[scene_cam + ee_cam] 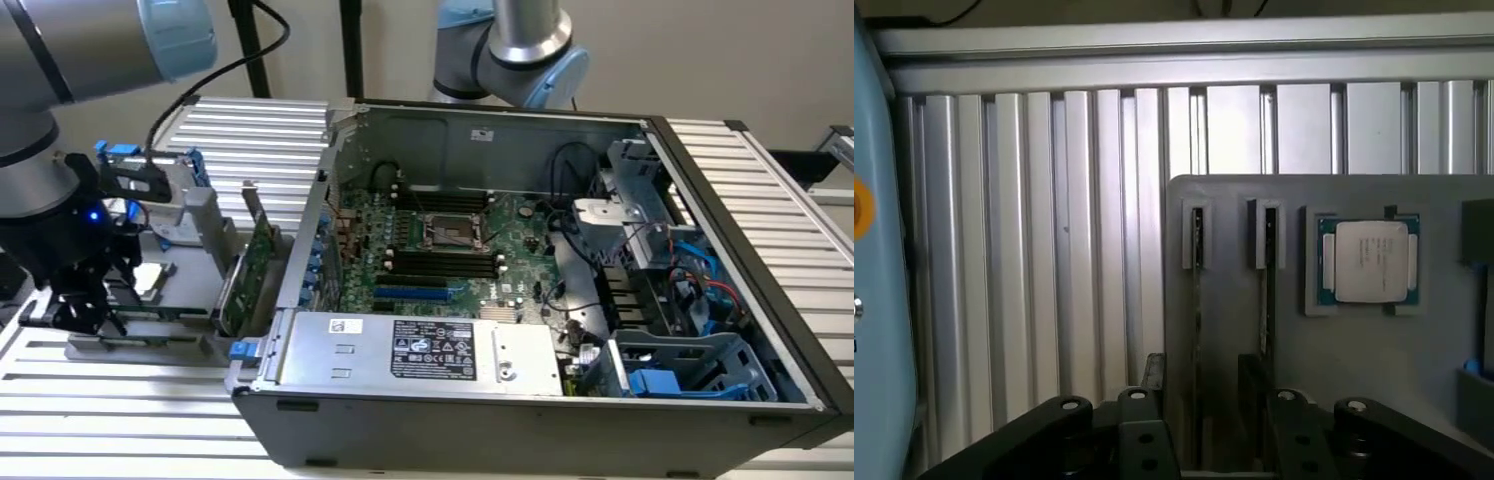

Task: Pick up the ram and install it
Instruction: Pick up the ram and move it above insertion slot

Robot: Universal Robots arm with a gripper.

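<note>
Two ram sticks stand on edge in the slots of a grey holder block (1334,360); one ram (1197,300) lies between my fingers and the other ram (1267,290) is just beside it. My gripper (1201,385) hangs low over the block, open, with a black fingertip (1152,375) on either side of the first stick and a gap to it on both sides. In the exterior view the gripper (80,305) is down at the holder on the exterior view's left, outside the computer case. The black motherboard slots (434,265) lie inside the case.
A CPU chip (1369,260) sits in a pocket of the holder beside the ram. A tall green expansion card (247,270) and a drive with blue rails (147,185) stand on the same holder. The open case (534,400) fills the middle, on a ribbed aluminium table (134,420).
</note>
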